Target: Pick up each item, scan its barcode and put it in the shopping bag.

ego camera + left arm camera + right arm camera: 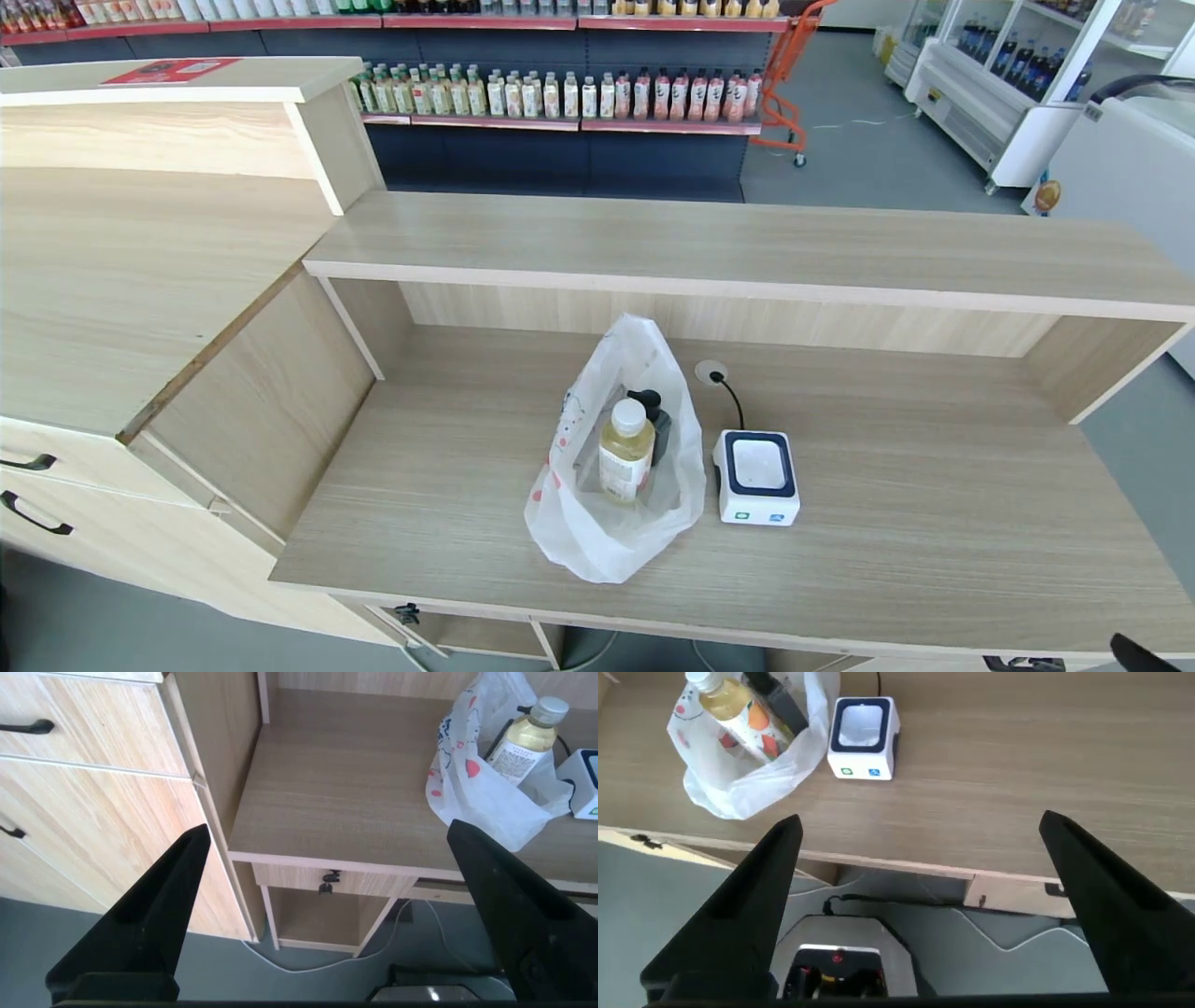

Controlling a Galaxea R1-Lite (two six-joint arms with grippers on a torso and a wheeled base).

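Observation:
A white plastic shopping bag (611, 504) stands on the wooden counter (934, 523), mouth open. Inside it a yellow drink bottle with a white cap (625, 450) stands upright beside a dark item (653, 415). The white barcode scanner (756, 476) sits just right of the bag, its cable running to a hole in the counter. My left gripper (327, 915) is open, held above the counter's left front edge, with the bag (481, 784) far off. My right gripper (920, 910) is open, in front of the counter's edge, away from the scanner (862, 737) and bag (747, 761).
A raised wooden ledge (747, 247) runs along the back of the counter. A taller cabinet with drawers (121, 308) stands to the left. Shelves of bottles (560, 93) and fridges (1008, 75) stand in the shop behind.

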